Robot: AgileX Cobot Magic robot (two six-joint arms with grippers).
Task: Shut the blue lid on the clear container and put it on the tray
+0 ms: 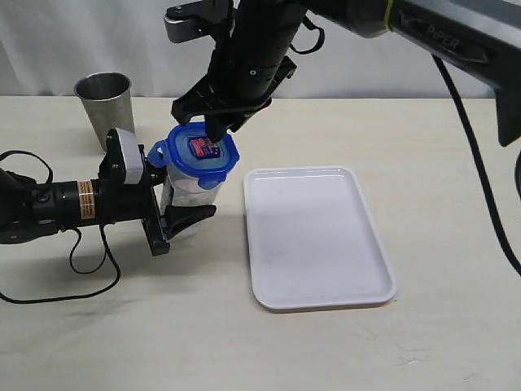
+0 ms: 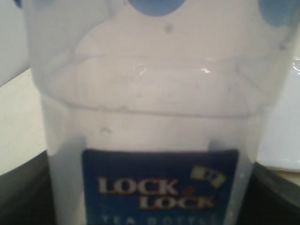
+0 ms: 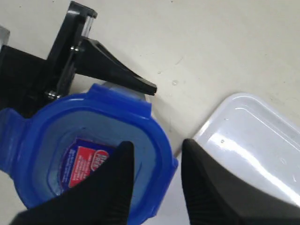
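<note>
The clear container (image 1: 181, 195) stands upright on the table with its blue-white label (image 2: 159, 187) low in the left wrist view. My left gripper (image 1: 175, 204) is shut on its body, and a dark finger (image 2: 21, 192) shows at each side. The blue lid (image 1: 199, 155) with its red-blue sticker (image 3: 84, 164) rests on the container's mouth. My right gripper (image 3: 157, 145) comes down from above and is partly open astride the lid's rim (image 3: 159, 136), with one finger over the lid's top and the other outside it. The white tray (image 1: 317, 303) lies flat to the right of the container.
A steel tumbler cup (image 1: 104, 102) stands at the back left, behind the left arm. The left arm's black cable (image 1: 89, 269) loops on the table near the front left. The tray's near corner (image 3: 253, 140) lies close beside the container.
</note>
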